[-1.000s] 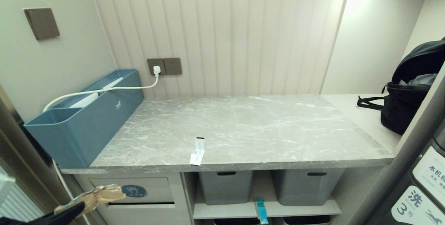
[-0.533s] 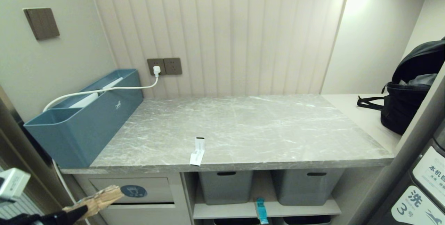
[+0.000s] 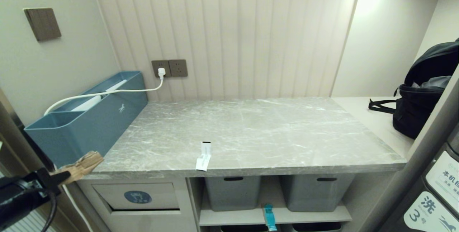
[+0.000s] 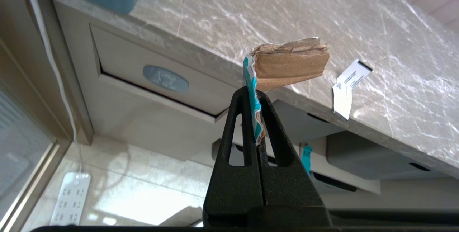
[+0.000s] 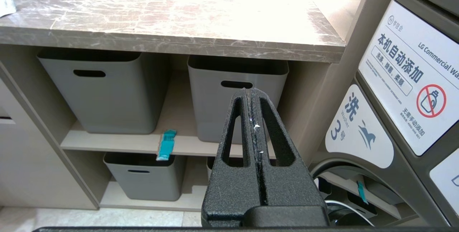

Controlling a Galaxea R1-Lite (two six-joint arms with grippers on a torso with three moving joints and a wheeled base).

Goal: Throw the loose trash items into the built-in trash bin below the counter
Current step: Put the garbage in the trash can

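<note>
Head view. The left gripper point(image 3: 53, 181) sits at the lower left, level with the front edge of the worktop point(image 3: 251, 131), fingers clamped on a tan cardboard piece point(image 3: 81, 166) that juts toward the blue box point(image 3: 86, 124). The bin flap point(image 3: 138, 197), marked by a blue oval sticker, lies below and to the right of the scrap. A paper strip point(image 3: 203, 157) rests at the worktop's front edge; a teal wrapper point(image 3: 269, 217) lies on the shelf point(image 3: 304, 214) beside the grey baskets point(image 3: 233, 192).

Left wrist view. The fingers point(image 4: 247, 117) pinch the cardboard's teal-edged end; the scrap point(image 4: 290, 63) hangs in the air in front of the worktop edge, with the flap point(image 4: 154, 70) apart and closed.

Right wrist view. The right gripper point(image 5: 252, 117) is parked low before the baskets, fingers together and empty.

Step in hand, by judgement: carrying the first scrap to the bin. The next move calls for lowering it to the flap, pushing the flap inward, then releasing.
</note>
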